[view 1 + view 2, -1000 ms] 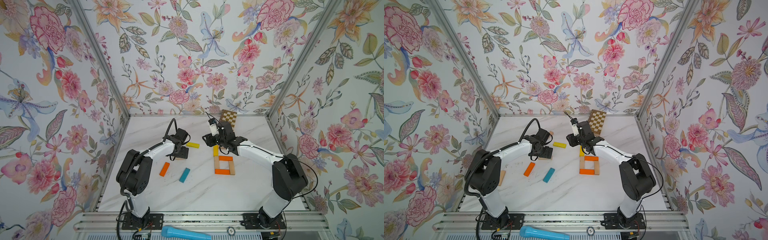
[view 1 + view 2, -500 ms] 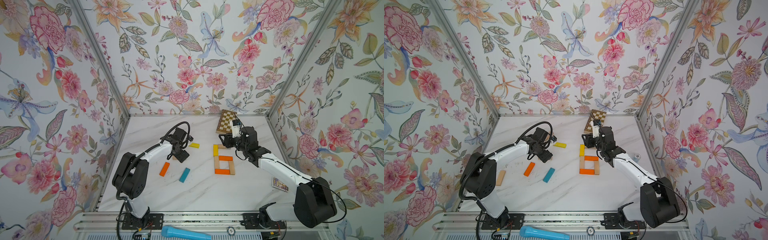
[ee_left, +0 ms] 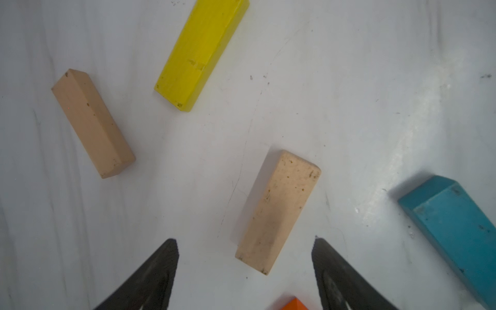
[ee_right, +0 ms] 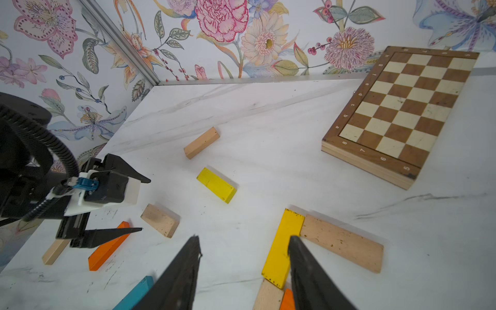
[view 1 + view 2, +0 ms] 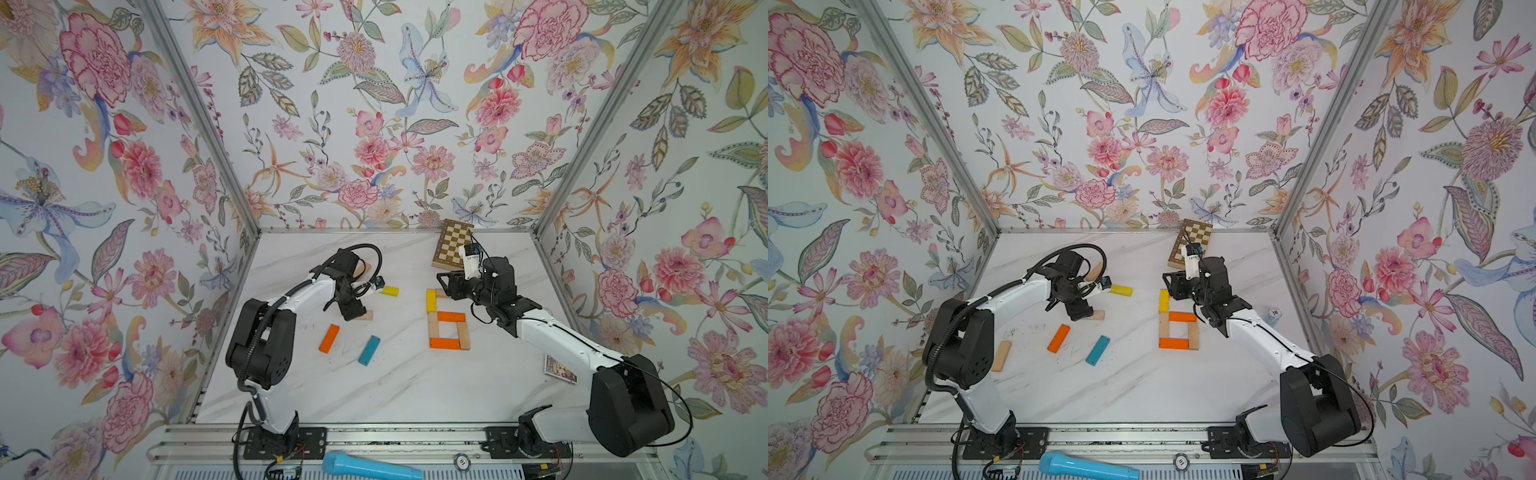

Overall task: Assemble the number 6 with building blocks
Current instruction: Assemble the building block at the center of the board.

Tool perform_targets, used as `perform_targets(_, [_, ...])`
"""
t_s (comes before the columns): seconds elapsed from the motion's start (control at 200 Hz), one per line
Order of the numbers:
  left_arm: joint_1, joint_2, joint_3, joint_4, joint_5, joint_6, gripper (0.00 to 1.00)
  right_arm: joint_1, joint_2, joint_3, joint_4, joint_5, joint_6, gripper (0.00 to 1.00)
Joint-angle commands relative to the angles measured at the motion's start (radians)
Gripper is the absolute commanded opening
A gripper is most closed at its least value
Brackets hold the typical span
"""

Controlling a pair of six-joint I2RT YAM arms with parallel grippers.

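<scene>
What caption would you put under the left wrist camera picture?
Open left gripper aimed at the near beige block, with a yellow block, far beige block and teal block around it.

Chequered board [image 4: 400,107] ahead of the right pincer [image 4: 244,239]: rim digits 8, 7, 6, 5 on the edge nearest the pincer, letters a, b, c, d, e along the adjoining edge. Round chip [image 5: 1273,312] behind the pincer: "10". Card [image 5: 559,369] print unreadable.
</scene>
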Motion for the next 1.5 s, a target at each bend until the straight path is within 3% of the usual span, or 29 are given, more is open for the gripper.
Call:
perform_targets(0.0, [0.005, 0.069, 0.06, -0.108, 0.062, 0.064, 0.81, 0.006, -0.038, -0.021, 0.034, -0.018, 0.014, 0.54])
perform_targets(0.355, [0.002, 0.142, 0.076, -0.128, 0.097, 0.018, 0.73, 0.011, -0.018, -0.012, 0.026, -0.026, 0.002, 0.54])
perform_targets(0.52, [0.001, 0.175, 0.087, -0.147, 0.102, -0.034, 0.59, 0.009, -0.017, -0.005, 0.019, -0.03, -0.007, 0.54])
perform_targets(0.58, [0.001, 0.185, 0.094, -0.141, 0.092, -0.061, 0.48, 0.01, -0.019, -0.001, 0.013, -0.027, -0.01, 0.54])
perform_targets(0.665, [0.001, 0.192, 0.124, -0.146, 0.1, -0.133, 0.35, 0.008, -0.025, 0.004, 0.002, -0.019, -0.017, 0.54])
perform_targets(0.876, [0.002, 0.149, 0.132, -0.061, 0.065, -0.465, 0.22, 0.008, -0.044, -0.005, 0.008, 0.01, -0.023, 0.54])
perform_targets(0.976, [0.013, 0.161, 0.155, -0.076, 0.034, -0.609, 0.22, 0.009, -0.045, -0.017, 0.015, 0.025, -0.019, 0.54])
perform_targets(1.191, [0.029, 0.203, 0.18, -0.075, -0.008, -0.785, 0.25, 0.011, -0.024, -0.006, -0.002, 0.038, -0.013, 0.54])
perform_targets(1.491, [0.03, 0.312, 0.257, -0.076, -0.02, -0.871, 0.25, 0.05, -0.001, 0.022, -0.02, 0.058, -0.011, 0.54])
